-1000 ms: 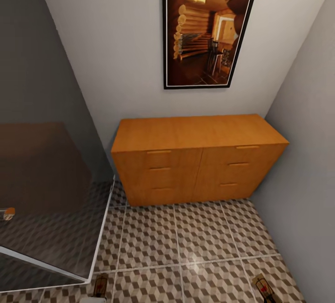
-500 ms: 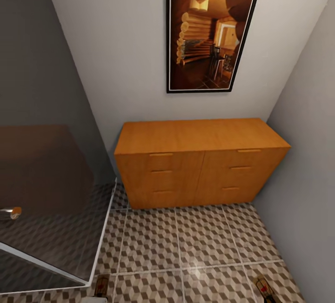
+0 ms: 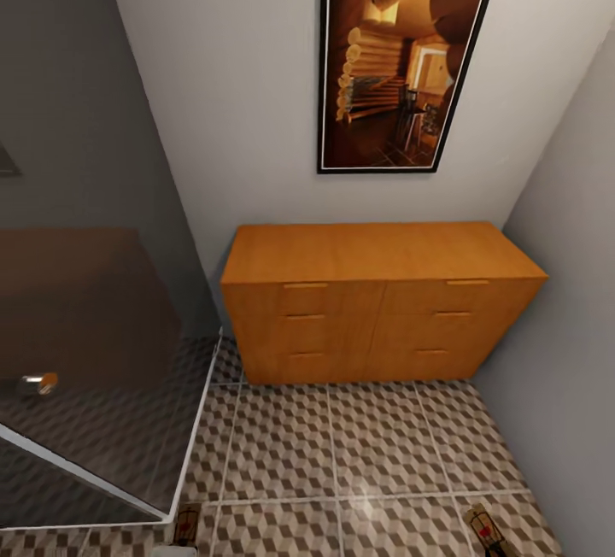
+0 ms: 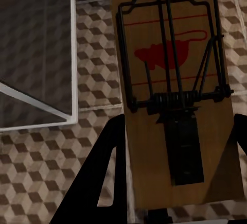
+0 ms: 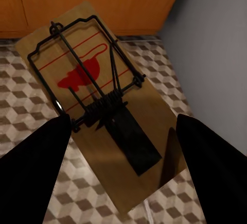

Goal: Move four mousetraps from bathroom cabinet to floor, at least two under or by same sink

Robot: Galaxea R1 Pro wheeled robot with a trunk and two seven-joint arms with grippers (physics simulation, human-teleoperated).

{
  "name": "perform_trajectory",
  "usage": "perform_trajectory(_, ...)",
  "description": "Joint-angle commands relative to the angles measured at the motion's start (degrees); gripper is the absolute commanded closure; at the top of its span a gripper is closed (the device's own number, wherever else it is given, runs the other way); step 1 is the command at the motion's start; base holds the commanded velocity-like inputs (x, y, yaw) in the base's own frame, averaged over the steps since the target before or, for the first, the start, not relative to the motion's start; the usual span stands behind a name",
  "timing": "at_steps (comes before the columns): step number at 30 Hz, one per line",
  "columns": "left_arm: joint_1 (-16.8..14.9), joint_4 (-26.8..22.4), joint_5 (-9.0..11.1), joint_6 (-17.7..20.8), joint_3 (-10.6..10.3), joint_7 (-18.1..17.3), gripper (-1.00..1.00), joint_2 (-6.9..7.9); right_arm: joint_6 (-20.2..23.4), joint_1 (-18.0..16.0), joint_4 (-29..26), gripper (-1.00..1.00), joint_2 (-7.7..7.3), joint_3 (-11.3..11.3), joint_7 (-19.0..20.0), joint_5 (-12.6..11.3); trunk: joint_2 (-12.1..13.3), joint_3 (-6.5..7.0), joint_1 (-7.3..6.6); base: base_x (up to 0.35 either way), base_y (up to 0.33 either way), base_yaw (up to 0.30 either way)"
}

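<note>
1. Head view: the orange-brown cabinet [image 3: 376, 301] stands in the middle of the frame against the white wall, with all its drawers closed, under a framed picture [image 3: 401, 53]. The patterned bathroom floor [image 3: 359, 446] fills the lower part. At the left there is a dark glass shower panel [image 3: 85, 369]. At the bottom edge I see two mousetraps, one at lower left [image 3: 184, 524] and one at lower right [image 3: 485, 528], each at the place of one of my grippers.

2. Left wrist view: my left gripper [image 4: 172, 183] is clenched on a mousetrap [image 4: 172, 80]. The board sits between my two dark fingers [image 4: 103, 183] and its long axis runs away from me, up the frame. Below it are the floor tiles and the white edge of the shower panel at upper left.

3. Right wrist view: my right gripper [image 5: 128, 172] grasps another mousetrap [image 5: 98, 105] between its fingers. The long axis goes diagonally to the upper left of the frame, toward the cabinet base. A grey wall [image 5: 216, 44] is at the right.

4. My judgement: both traps are above the floor, and no sink shows, so I must turn away from the cabinet before I set them down.
</note>
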Motion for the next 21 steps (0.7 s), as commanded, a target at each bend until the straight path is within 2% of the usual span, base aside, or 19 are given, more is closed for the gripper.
perform_trajectory(1, -0.1, 0.22, 0.16, -0.36, -0.5, 0.37, 1.0, -0.04, -0.11, -0.03, -0.03, 1.0, -0.06, 0.49, -0.52, -0.2, -0.11, -0.1, 0.03, 0.0, 0.0, 0.26)
perform_trajectory(12, -0.1, 0.22, 0.16, -0.41, -0.5, 0.37, 1.0, -0.11, -0.1, -0.03, -0.03, 1.0, -0.06, 0.49, -0.6, -0.2, -0.11, -0.1, 0.03, -0.006, 0.0, 0.283)
perform_trajectory(21, -0.1, 0.22, 0.16, -0.41, -0.5, 0.37, 1.0, -0.2, -0.1, -0.03, -0.03, 1.0, -0.06, 0.49, -0.61, -0.2, -0.11, -0.1, 0.03, -0.123, 0.0, 0.289)
